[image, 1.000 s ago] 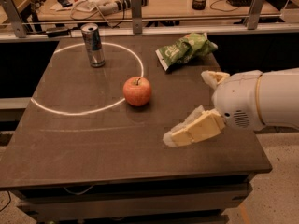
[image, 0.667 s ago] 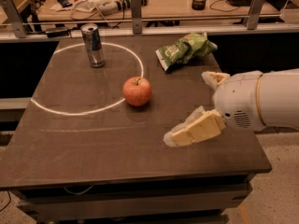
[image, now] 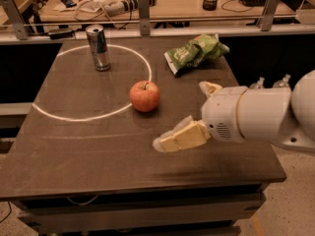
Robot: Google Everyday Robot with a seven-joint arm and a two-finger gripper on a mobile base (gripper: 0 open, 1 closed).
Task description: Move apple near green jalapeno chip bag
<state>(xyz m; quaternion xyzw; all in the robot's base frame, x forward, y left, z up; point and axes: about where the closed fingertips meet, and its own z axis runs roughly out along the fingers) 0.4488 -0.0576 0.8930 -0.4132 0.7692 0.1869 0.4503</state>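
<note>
The gripper has moved left in the last second: it still hovers empty, fingers spread wide. The apple (image: 144, 96) sits on the desk (image: 74, 146) just left of it, well short of the green jalapeno chip bag (image: 194, 53) beyond it. I judge the grasp has not begun.

We see that the gripper (image: 182, 116) and its white arm (image: 256, 117) have slid leftward over the bench (image: 88, 146). The lower fingertip now hangs nearer the apple (image: 144, 96), not touching it.
</note>
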